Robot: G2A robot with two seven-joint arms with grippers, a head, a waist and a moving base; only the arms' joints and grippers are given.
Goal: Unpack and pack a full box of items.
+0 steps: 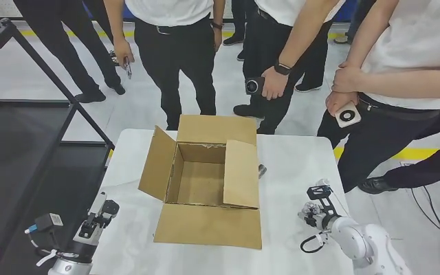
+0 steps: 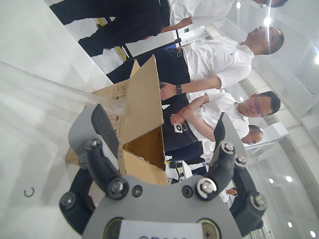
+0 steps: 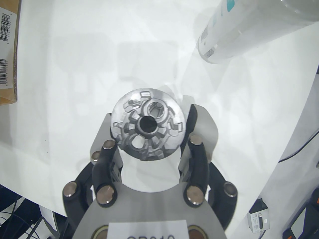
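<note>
From above, the cardboard box (image 1: 206, 227) stands at the middle of the white table (image 1: 295, 165) with three flaps folded outward, the right one leaning inward over the opening, and its brown floor in sight. The near flap lies flat toward the table's near edge, while the left and right flaps stand up at a slant. A small dark piece (image 1: 262, 170), too small to identify, lies on the table just beside the right flap. The left gripper (image 1: 106, 206) sits at the table's near left corner, well apart from the box. The right gripper (image 1: 311, 212) sits toward the near right corner, also clear of the box. In the left wrist view the left gripper (image 2: 162, 130) is released, its two dark pads spread wide with nothing between them. Beyond it the box (image 2: 144, 95) rises from the table (image 2: 30, 50), one flap pointing up. In the right wrist view the right gripper (image 3: 149, 123) is clenched on a round metal part (image 3: 149, 135) — a cast disc with a centre hole and ribbed pockets. The part is held above the table (image 3: 99, 50), and a labelled side of the box (image 3: 7, 63) shows at the frame's edge, apart from it.
</note>
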